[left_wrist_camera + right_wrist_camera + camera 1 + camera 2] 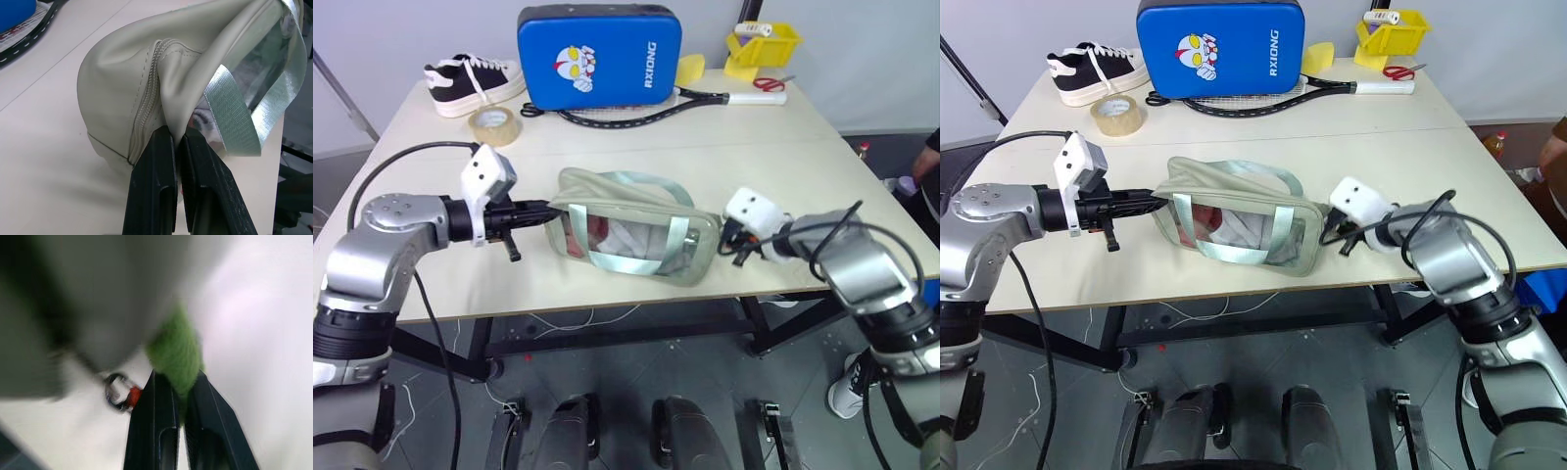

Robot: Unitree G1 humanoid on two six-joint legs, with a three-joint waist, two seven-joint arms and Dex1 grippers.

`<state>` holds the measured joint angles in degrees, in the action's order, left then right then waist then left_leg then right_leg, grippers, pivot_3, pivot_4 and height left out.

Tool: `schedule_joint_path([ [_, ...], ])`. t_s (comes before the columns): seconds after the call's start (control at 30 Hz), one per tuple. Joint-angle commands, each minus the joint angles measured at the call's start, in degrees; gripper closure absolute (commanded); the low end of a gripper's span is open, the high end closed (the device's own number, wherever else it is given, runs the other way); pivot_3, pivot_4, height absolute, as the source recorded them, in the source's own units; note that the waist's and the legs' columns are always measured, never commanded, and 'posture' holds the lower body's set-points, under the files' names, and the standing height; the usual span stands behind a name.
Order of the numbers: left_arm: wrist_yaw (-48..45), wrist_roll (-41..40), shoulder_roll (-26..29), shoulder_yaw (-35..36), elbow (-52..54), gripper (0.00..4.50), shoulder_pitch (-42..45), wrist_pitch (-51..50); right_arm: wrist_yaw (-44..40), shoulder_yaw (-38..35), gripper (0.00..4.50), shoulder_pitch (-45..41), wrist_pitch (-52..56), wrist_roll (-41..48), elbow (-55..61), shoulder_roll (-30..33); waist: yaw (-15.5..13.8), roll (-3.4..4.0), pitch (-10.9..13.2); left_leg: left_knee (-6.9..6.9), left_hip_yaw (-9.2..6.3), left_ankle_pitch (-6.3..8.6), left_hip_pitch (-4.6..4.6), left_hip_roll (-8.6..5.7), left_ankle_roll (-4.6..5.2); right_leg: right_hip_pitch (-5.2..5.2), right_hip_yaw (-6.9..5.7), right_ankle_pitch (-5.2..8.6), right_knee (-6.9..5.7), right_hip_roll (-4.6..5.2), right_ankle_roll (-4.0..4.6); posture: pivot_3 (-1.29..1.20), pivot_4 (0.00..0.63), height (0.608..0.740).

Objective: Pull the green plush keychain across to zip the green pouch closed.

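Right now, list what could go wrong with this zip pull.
1. The right gripper pinches only the fluffy lime-green plush keychain; the soft charm may slip from between the fingers.
2. The left gripper clamps just a fold of the pale sage-green soft pouch at its end; that fold could pull free.
3. The pouch lies near the table's front edge and might drag off.
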<state>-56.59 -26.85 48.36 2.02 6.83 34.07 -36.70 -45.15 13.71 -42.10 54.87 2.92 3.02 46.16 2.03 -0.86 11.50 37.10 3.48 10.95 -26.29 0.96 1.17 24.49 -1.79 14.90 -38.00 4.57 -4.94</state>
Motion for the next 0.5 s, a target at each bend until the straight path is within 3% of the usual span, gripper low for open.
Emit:
schedule_joint_path([
  [0.03,1.0,-0.2,1.5,3.7,1.4,4.5,-0.2,0.4,0.5,-6.4,2.49,-5.0,3.6,2.9,-0.6,-0.6,-0.2,0.0,0.0,-0.01,0.0,0.0,-0.02,0.0,0.0,0.02,0.0,0.0,0.0,0.0,0.0,0.0,0.15,0.74],
  [0.17,1.5,-0.8,1.6,4.4,2.6,4.5,-0.7,-0.6,-2.8,-11.3,0.37,-8.2,6.5,8.2,3.0,1.0,-0.6,0.02,0.0,-0.01,0.02,0.0,-0.11,0.0,0.0,0.11,0.0,-0.01,0.0,0.02,-0.01,0.0,0.15,0.74],
  [0.2,1.7,-1.1,1.6,4.6,2.9,4.14,-0.9,-1.1,-3.7,-12.6,0.01,-8.7,6.3,9.4,3.4,1.7,-0.9,0.02,0.0,-0.01,0.03,0.0,-0.1,0.0,0.01,0.11,0.01,-0.01,0.0,0.02,-0.01,0.0,0.15,0.74],
  [0.3,1.7,-3.0,1.7,5.7,3.9,2.94,-0.8,-3.5,-5.6,-15.9,0.0,-10.1,4.2,11.8,2.3,3.6,-1.4,0.02,0.0,0.01,0.06,0.01,-0.09,0.0,0.01,0.09,0.01,-0.01,0.02,0.05,-0.01,0.0,0.15,0.74],
  [0.5,-2.1,-7.8,4.8,8.9,5.8,0.02,0.4,-5.9,-10.5,-16.8,0.0,-10.2,-1.5,13.9,-0.9,8.0,-1.3,0.01,0.0,0.05,0.06,0.01,-0.11,-0.06,0.01,0.03,0.01,0.02,0.13,0.15,0.05,0.0,0.15,0.74],
])
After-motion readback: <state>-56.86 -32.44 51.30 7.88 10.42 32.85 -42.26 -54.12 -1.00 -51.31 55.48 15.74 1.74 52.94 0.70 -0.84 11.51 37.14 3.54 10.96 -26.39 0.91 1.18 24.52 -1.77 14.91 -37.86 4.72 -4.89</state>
